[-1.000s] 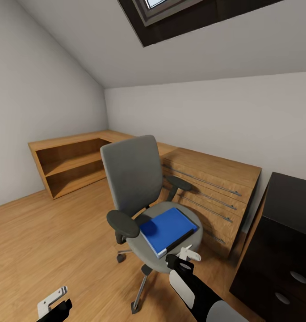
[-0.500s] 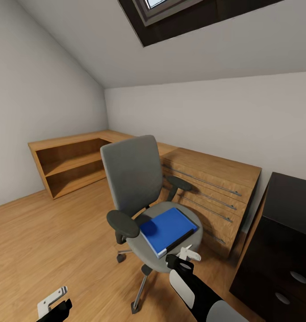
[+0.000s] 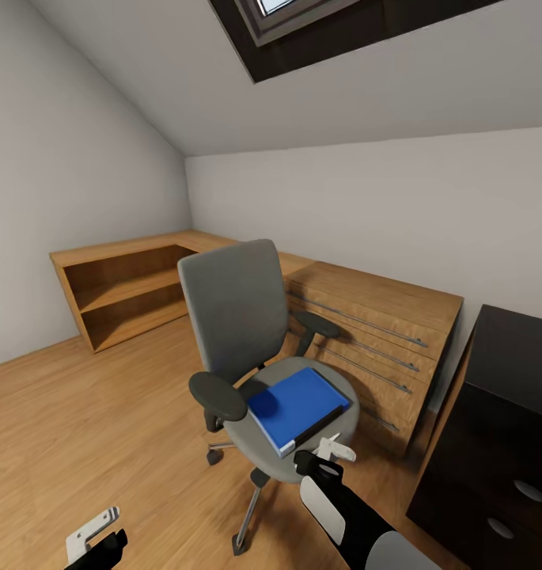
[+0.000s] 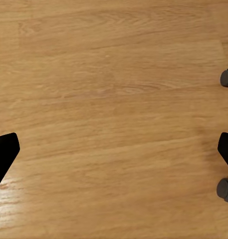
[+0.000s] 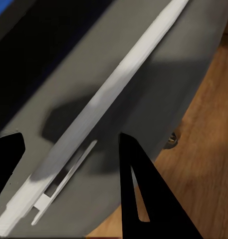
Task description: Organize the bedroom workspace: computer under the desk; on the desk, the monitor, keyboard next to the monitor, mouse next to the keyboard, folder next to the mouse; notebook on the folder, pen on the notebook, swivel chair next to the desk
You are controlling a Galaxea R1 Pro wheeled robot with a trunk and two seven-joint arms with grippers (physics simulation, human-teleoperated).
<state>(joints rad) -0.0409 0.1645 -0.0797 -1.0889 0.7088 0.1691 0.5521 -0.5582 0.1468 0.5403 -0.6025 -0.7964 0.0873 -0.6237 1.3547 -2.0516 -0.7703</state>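
right gripper (image 3: 332, 453) over front edge of swivel chair (image 3: 247, 348) seat, jaws parted around white pen (image 5: 99, 109), blue folder (image 3: 296, 405) just beside, left gripper (image 3: 92, 534) spread wide above wooden floor (image 4: 114, 99)

folder (image 3: 296, 405) on swivel chair (image 3: 251, 348) seat, pen (image 5: 99, 109) at seat's front edge; desk (image 3: 504, 427) right

Matt cloth swivel chair (image 3: 247, 317), wood floor (image 3: 89, 427)
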